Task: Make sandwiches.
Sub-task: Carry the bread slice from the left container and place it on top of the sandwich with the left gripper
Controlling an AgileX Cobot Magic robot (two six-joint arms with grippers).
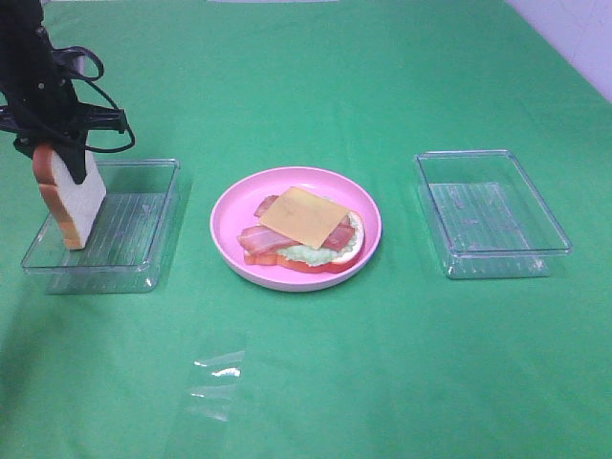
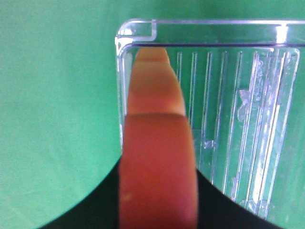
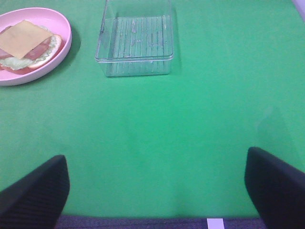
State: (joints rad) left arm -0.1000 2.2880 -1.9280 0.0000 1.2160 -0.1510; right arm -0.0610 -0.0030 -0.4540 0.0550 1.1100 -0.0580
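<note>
My left gripper (image 1: pixel 57 143) is shut on the top edge of a white bread slice (image 1: pixel 72 201) with an orange-brown crust. The slice hangs upright over the left clear tray (image 1: pixel 158 225). In the left wrist view its crust (image 2: pixel 157 157) fills the middle, above the tray's ribbed floor (image 2: pixel 238 119). On the pink plate (image 1: pixel 229 206) lies an open stack: a bread slice (image 1: pixel 339 260), pale lettuce (image 1: pixel 311 254), bacon strips (image 1: pixel 260 239) and a yellow cheese square (image 1: pixel 304 218) on top. My right gripper (image 3: pixel 157 191) is open over bare cloth, fingers (image 3: pixel 33 195) wide apart, and is out of the exterior high view.
An empty clear tray (image 1: pixel 535 251) stands right of the plate, and shows in the right wrist view as the tray (image 3: pixel 136 59) beside the plate (image 3: pixel 64 45). Green cloth covers the table. A clear plastic scrap (image 1: pixel 218 368) lies near the front.
</note>
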